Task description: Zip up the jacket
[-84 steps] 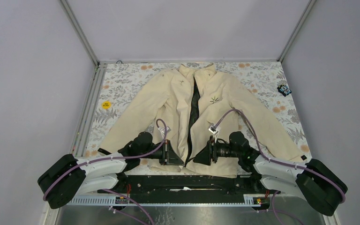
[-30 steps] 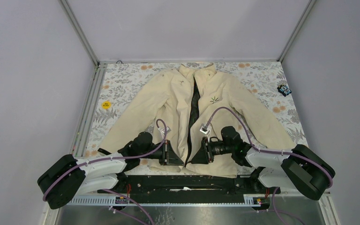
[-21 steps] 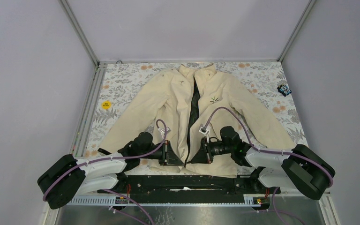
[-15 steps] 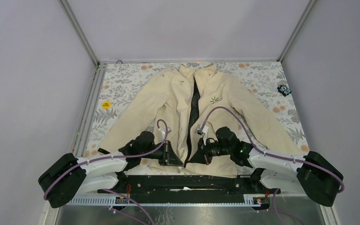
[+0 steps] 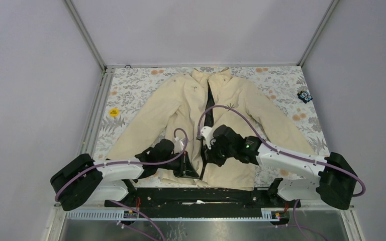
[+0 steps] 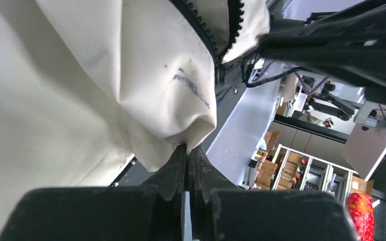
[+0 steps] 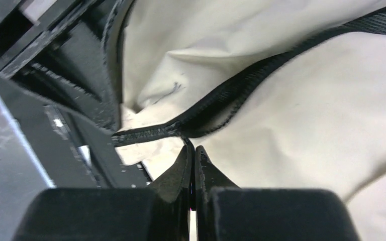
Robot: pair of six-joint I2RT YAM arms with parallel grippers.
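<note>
The cream jacket [image 5: 241, 108] lies spread out, front up, on the floral cloth. Its dark zipper [image 5: 209, 108] gapes open from chest to collar. My left gripper [image 5: 193, 170] is at the hem, shut on a fold of the jacket's cream bottom edge [image 6: 181, 131], which is lifted a little. My right gripper [image 5: 207, 158] sits just above it on the front opening. In the right wrist view it [image 7: 191, 145] is shut on the zipper [image 7: 231, 95] where the two dark toothed tapes meet. The slider itself is hidden by the fingertips.
A yellow sticker [image 5: 113, 112] lies on the cloth at the left. A small dark object [image 5: 305, 95] sits near the right edge. A black rail [image 5: 196, 193] runs along the near edge under the hem. Metal frame posts stand at the far corners.
My right gripper closed on the zipper, then moved away from the hem up the front opening. My left arm shifted slightly right, still gripping the hem.
</note>
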